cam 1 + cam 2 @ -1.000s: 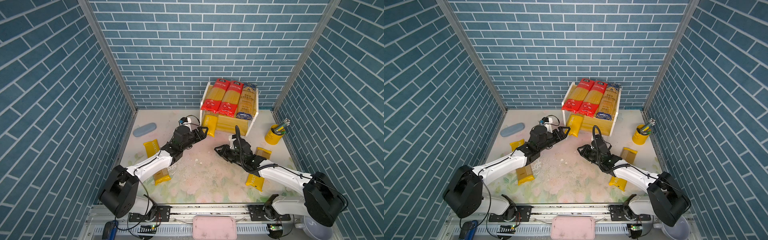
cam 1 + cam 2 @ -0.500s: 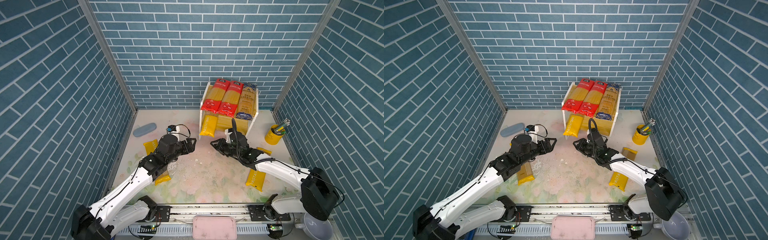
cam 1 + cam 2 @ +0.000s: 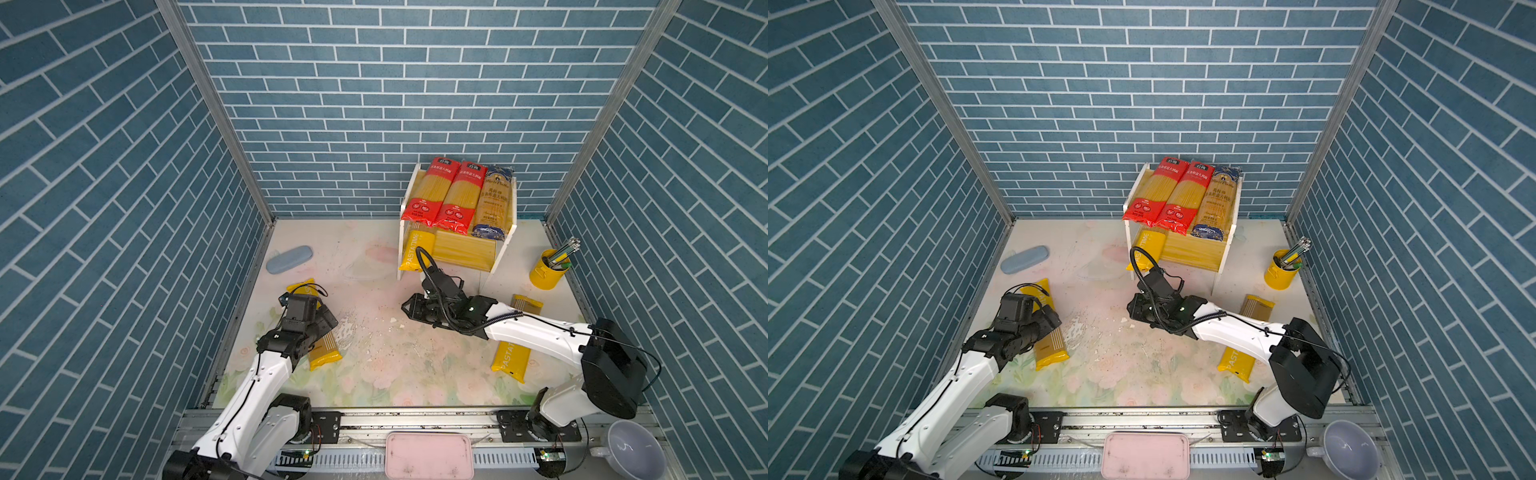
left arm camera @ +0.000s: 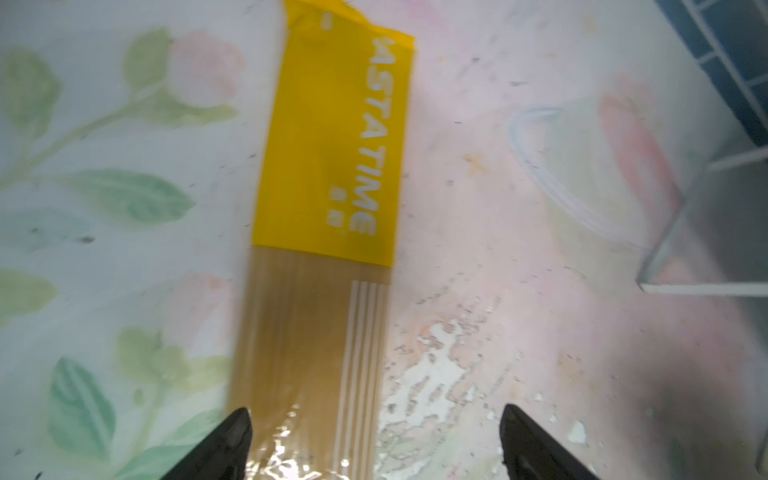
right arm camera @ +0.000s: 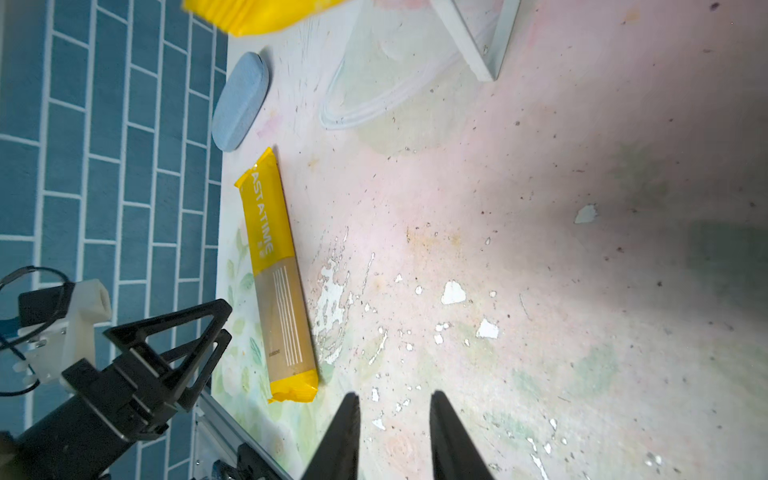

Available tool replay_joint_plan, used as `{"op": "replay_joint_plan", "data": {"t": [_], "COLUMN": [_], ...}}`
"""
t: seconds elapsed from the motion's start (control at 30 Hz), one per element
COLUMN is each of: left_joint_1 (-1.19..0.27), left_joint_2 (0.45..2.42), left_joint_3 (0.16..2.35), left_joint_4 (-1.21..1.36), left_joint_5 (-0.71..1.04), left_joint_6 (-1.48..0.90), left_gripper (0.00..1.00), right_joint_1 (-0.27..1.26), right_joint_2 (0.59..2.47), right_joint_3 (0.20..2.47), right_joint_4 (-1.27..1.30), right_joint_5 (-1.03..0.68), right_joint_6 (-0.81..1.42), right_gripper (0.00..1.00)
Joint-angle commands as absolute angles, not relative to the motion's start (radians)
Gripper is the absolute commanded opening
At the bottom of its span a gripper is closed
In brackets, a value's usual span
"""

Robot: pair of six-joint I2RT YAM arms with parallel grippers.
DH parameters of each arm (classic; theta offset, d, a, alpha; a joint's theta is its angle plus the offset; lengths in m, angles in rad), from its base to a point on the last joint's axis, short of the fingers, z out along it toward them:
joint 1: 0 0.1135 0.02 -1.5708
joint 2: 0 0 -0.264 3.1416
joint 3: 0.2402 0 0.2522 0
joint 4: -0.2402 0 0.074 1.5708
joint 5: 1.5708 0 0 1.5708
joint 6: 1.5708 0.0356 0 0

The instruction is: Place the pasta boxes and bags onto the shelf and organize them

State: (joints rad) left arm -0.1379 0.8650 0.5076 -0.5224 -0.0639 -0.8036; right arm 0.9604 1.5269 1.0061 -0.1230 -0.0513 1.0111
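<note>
The shelf [image 3: 505, 245] stands at the back right; its upper board carries two red packets [image 3: 440, 193] and a dark blue-ended one [image 3: 494, 203]. A yellow PASTATIME packet [image 3: 415, 253] lies on the lower board with its end sticking out in front. Another yellow packet [image 3: 324, 353] [image 4: 332, 166] lies on the table at the left; my left gripper [image 3: 328, 322] [image 4: 374, 440] hovers over its clear end, open wide. My right gripper [image 3: 409, 309] [image 5: 392, 424] is open over bare table, with nothing between its fingers. My right forearm crosses a third yellow packet [image 3: 511, 361].
A grey-blue oblong case [image 3: 289, 259] lies by the left wall. A yellow cup of pens [image 3: 548, 270] stands right of the shelf. A faint flat marking on the table top lies left of the shelf. A pink tray [image 3: 428, 455] and a grey bowl [image 3: 631, 453] sit at the front rail.
My left arm has drawn back from the shelf to the packet on the table at the left, its jaws widening. The yellow packet stays on the lower board. My right gripper shifted slightly left.
</note>
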Motion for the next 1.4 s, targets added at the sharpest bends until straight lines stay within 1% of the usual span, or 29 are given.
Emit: {"op": "replay_joint_plan", "data": {"t": [0.0, 0.17, 0.33, 0.4, 0.47, 0.67, 0.8, 0.9, 1.0, 1.07, 1.23, 1.37], "left_joint_1": [-0.070, -0.035, -0.039, -0.063, -0.122, -0.382, -0.470, -0.507, -0.500, -0.465, -0.265, -0.094], "left_joint_2": [0.844, 0.877, 1.002, 1.046, 1.080, 1.166, 1.150, 1.113, 1.027, 0.961, 0.844, 0.811], "left_joint_3": [0.459, 0.416, 0.379, 0.380, 0.393, 0.406, 0.362, 0.359, 0.380, 0.402, 0.432, 0.387], "left_joint_4": [-0.551, -0.499, -0.331, -0.286, -0.261, -0.224, -0.205, -0.249, -0.358, -0.429, -0.538, -0.499], "left_joint_5": [-0.065, -0.050, 0.037, 0.058, 0.049, -0.039, -0.051, -0.055, -0.103, -0.125, -0.083, 0.052], "left_joint_6": [-0.869, -0.865, -0.866, -0.867, -0.875, -0.974, -1.046, -1.058, -1.026, -0.987, -0.864, -0.838], "left_gripper": [0.94, 0.93, 0.90, 0.88, 0.87, 0.87, 0.87, 0.87, 0.88, 0.89, 0.90, 0.89], "right_joint_1": [0.973, 0.982, 0.986, 0.987, 0.988, 0.992, 1.003, 1.025, 1.060, 1.087, 1.145, 1.158], "right_joint_2": [1.556, 1.591, 1.611, 1.615, 1.620, 1.641, 1.662, 1.704, 1.763, 1.808, 1.940, 2.040], "right_joint_3": [1.049, 1.065, 1.076, 1.078, 1.081, 1.101, 1.132, 1.198, 1.278, 1.334, 1.492, 1.621], "right_joint_4": [-0.209, -0.211, -0.213, -0.217, -0.220, -0.234, -0.267, -0.327, -0.392, -0.434, -0.522, -0.574], "right_joint_5": [-0.028, -0.061, -0.077, -0.079, -0.082, -0.083, -0.083, -0.069, -0.041, -0.019, 0.005, -0.010], "right_joint_6": [0.952, 0.945, 0.943, 0.942, 0.941, 0.937, 0.909, 0.852, 0.776, 0.728, 0.627, 0.579], "right_gripper": [0.30, 0.30, 0.30, 0.30, 0.29, 0.29, 0.29, 0.29, 0.29, 0.29, 0.30, 0.36]}}
